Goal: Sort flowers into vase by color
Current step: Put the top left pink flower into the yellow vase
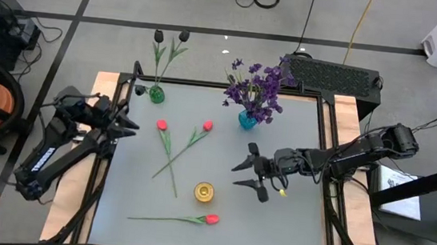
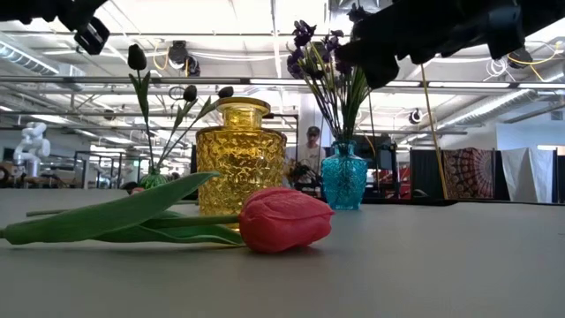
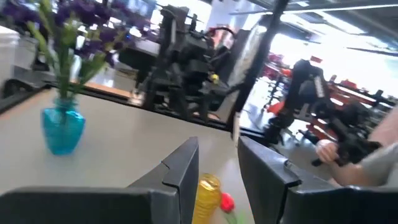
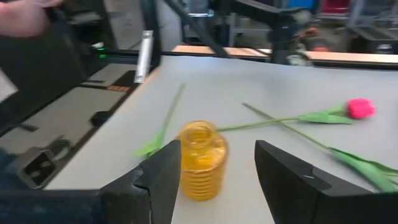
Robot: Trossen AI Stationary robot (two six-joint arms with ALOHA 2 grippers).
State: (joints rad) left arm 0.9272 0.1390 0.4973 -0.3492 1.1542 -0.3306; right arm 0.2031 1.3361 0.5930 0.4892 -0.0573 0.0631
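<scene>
While three red-pink tulips lie loose on my desk (image 1: 299, 122), the yellow vase (image 1: 204, 191) stands among them: two crossed stems, with blooms (image 1: 161, 123) and (image 1: 207, 125), lie toward the far side of it, and the third tulip (image 1: 209, 218) lies toward the near edge. Along the far edge the green vase (image 1: 156, 94) holds the near-black tulips (image 1: 170, 36) and the blue vase (image 1: 247, 120) holds the purple flowers (image 1: 258, 86). Bare desk stretches between the blue vase and the right rail. My right gripper (image 1: 254, 174) hangs above that bare stretch, jaws spread and empty, pointed at the yellow vase just beside it. My left gripper (image 1: 122, 121) waits at the left edge, jaws parted, holding nothing.
</scene>
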